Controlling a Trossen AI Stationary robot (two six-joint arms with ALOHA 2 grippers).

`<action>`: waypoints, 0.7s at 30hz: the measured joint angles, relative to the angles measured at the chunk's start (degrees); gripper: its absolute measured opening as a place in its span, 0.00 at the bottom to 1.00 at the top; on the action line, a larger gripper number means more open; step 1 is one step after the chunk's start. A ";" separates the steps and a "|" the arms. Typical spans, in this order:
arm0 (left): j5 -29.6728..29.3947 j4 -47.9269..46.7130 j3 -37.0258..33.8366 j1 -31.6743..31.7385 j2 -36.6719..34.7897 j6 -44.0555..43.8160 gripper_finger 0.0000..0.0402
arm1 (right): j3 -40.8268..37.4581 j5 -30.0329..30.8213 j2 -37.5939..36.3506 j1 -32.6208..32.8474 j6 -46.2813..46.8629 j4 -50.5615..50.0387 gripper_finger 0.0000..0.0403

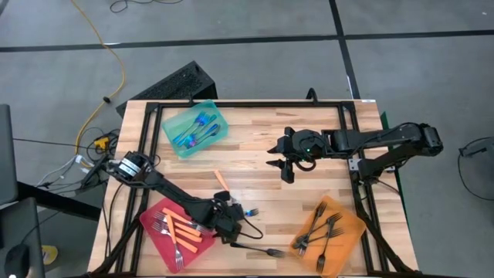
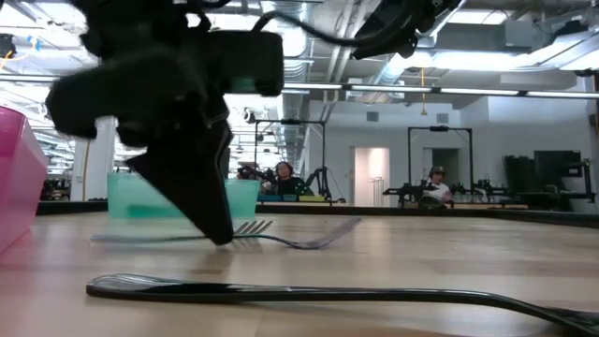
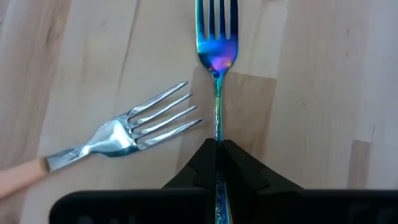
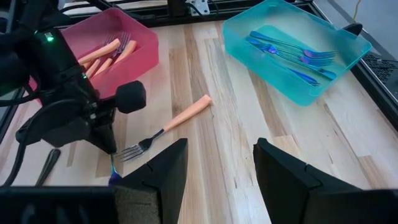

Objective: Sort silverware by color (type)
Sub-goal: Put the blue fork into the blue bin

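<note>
A blue iridescent fork (image 3: 216, 53) lies on the wooden table (image 1: 262, 147), tines pointing away from my left gripper (image 3: 217, 144), which is shut on its handle. The gripper stands just right of the red tray (image 1: 154, 239). Beside the blue fork lies an orange-handled fork (image 3: 140, 124) with metal tines. A black fork (image 1: 258, 249) lies near the table's near edge. My right gripper (image 1: 284, 168) hangs open above the table's middle, holding nothing. My left gripper pinches the blue fork's slim handle (image 3: 217, 134) between its two fingertips, a little behind the head. It slants down from above and from the table's left, in line with the fork. The fork's head rests on the table.
The red tray holds orange-handled forks (image 1: 181, 230). The teal tray (image 1: 195, 127) at the far left holds blue forks, and the orange tray (image 1: 340, 232) at the near right holds black forks. Bare wood lies between the trays.
</note>
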 joint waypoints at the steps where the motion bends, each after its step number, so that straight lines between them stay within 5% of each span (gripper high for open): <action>1: 0.35 -1.05 0.99 0.05 0.10 0.97 0.00 | 0.00 0.00 0.00 0.00 0.01 0.00 0.50; 21: 4.55 -18.42 18.65 2.23 -0.68 13.93 0.00 | 0.00 -0.35 0.00 0.01 -0.48 -1.91 0.50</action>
